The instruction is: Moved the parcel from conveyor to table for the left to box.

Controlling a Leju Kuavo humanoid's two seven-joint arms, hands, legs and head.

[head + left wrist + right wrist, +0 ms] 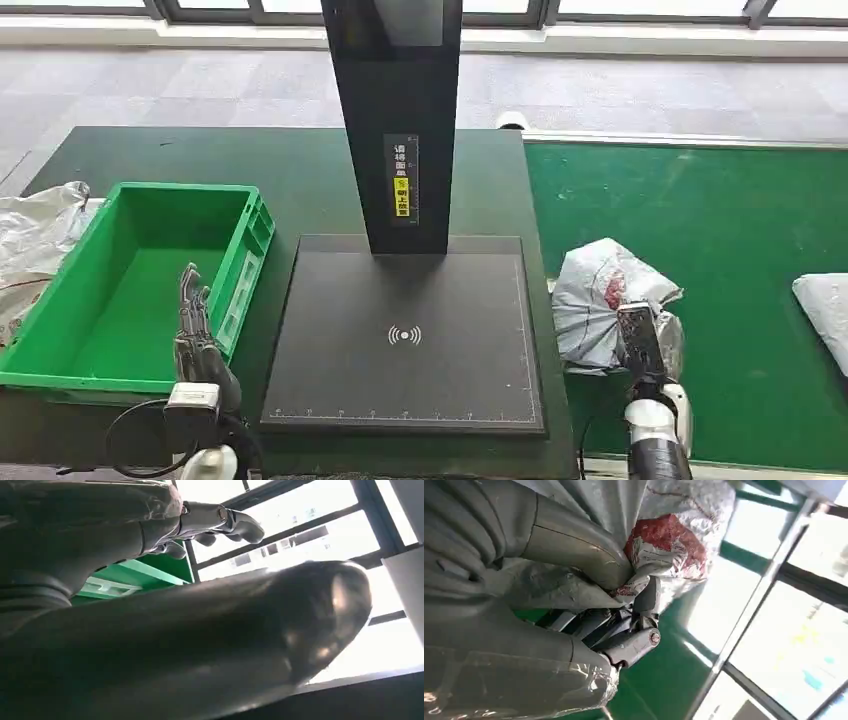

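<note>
A: Gripping that crinkly silver parcel (602, 300) already? Right hand (640, 340) has thumb and fingers pinched on it, parcel sitting on the green conveyor (720, 240).

B: Yep. Left hand (195, 330) holds nothing, fingers straight, over the green crate (60, 330). Black scanner pad (400, 380) between them.

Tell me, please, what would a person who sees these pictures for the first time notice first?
Probably the tall black scanner post rising from the dark pad at the centre of the table. Left of it sits a bright green crate, with the left hand raised by its near corner. On the green conveyor to the right, the right hand grips a crumpled grey parcel.
</note>
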